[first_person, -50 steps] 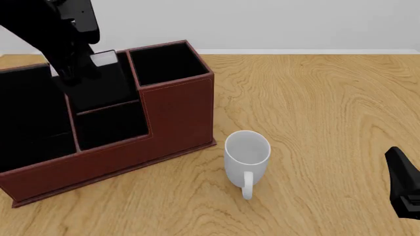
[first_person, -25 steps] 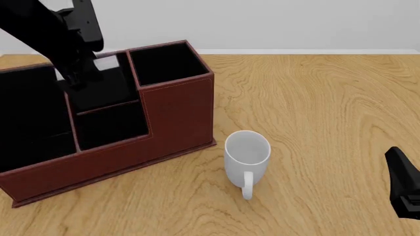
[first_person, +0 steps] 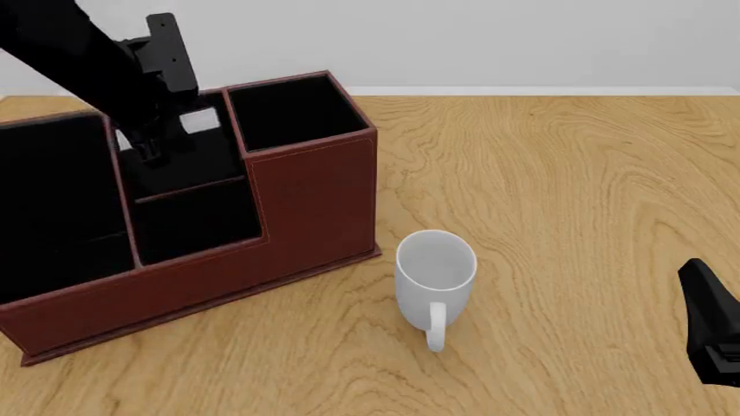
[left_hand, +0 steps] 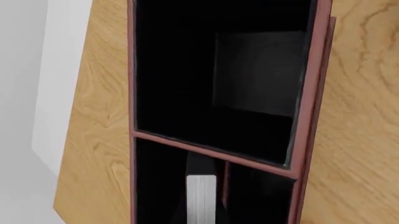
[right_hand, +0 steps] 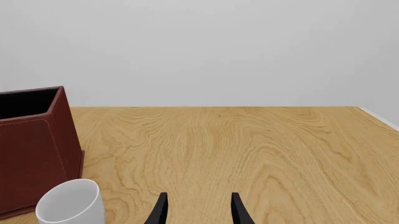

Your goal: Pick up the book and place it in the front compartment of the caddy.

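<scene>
The reddish-brown caddy (first_person: 314, 195) stands at the left of the table, its low front compartment (first_person: 191, 221) open at the top. My left gripper (first_person: 154, 143) is above the caddy's middle section, shut on the black book (first_person: 199, 143). The book's white page edge (first_person: 204, 120) shows just behind the divider, at the rear middle compartment. In the left wrist view the book (left_hand: 201, 196) hangs over the caddy's black-lined compartments, near a red divider rim (left_hand: 212, 154). My right gripper (first_person: 711, 325) rests at the front right, open and empty (right_hand: 199, 198).
A white mug (first_person: 436, 273) stands upright just right of the caddy's front corner, handle toward me; it also shows in the right wrist view (right_hand: 68, 204). The caddy's tall right compartment (first_person: 295, 108) stands beside the book. The caddy's side wall (right_hand: 34, 140) shows in the right wrist view.
My left gripper has moved right and down with the book, so the page edge sits lower in the caddy's middle section. The right arm and the mug have not moved.
</scene>
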Controlling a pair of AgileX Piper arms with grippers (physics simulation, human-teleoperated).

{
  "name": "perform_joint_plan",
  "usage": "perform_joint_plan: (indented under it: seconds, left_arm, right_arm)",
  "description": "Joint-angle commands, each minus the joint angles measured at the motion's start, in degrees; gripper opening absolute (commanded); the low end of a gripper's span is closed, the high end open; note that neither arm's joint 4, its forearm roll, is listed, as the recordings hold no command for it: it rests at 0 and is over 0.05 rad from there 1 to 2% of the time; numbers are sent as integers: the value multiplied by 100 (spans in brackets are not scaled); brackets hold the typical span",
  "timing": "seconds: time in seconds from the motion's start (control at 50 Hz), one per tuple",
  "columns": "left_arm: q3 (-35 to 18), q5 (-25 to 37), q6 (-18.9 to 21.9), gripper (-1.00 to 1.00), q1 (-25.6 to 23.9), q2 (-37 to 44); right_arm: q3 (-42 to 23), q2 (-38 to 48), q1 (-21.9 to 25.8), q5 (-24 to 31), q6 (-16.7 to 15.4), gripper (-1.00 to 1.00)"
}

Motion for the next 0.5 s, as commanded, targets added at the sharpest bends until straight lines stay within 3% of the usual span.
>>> perform_joint_plan:
  seconds: [0.02,0.3,0.32,0.5]
  left_arm:
    - [-19,-342,67,-100,11,243]
    - [-187,-687,394,-100,552,674]
    - [-199,-784,509,100,700,723]
    - [-265,-863,544,100,700,745]
  right_arm:
    - [0,0,0,0,-1,100]
    - [0,0,0,0,2,100]
    - [0,0,1,0,0,100]
    - [0,0,0,0,1,100]
